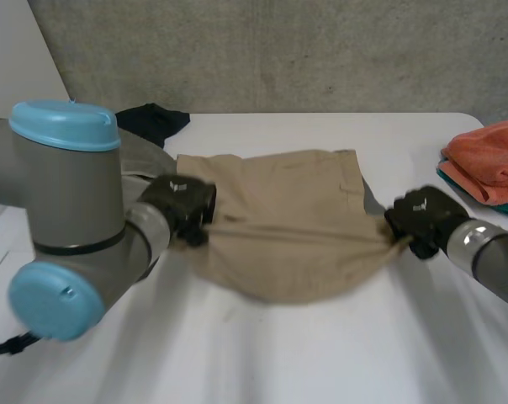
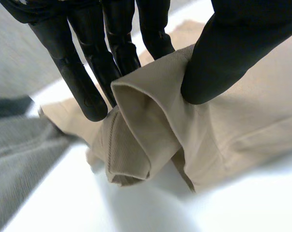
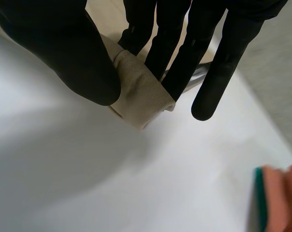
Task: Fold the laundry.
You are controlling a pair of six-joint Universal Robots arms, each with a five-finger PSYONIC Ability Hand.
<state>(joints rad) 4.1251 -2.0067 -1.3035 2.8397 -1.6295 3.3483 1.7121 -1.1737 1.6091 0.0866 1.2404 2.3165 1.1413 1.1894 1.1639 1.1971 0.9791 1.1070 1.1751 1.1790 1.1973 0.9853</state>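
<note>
A tan pair of shorts [image 1: 288,223] lies in the middle of the white table [image 1: 321,353], stretched between both hands. My left hand [image 1: 180,202] pinches the cloth's left edge; in the left wrist view the folded tan edge [image 2: 136,121] sits between the fingers [image 2: 83,87] and the thumb [image 2: 223,53]. My right hand [image 1: 422,217] pinches the right edge, where a bunched tan fold [image 3: 138,94] is held between thumb [image 3: 64,53] and fingers [image 3: 184,63]. The near part of the shorts sags in a curve toward me.
A folded orange cloth on a teal one [image 1: 489,160] lies at the right edge of the table, its corner [image 3: 281,198] beyond my right hand. A dark garment [image 1: 153,122] and a grey cloth [image 2: 25,159] lie at the back left.
</note>
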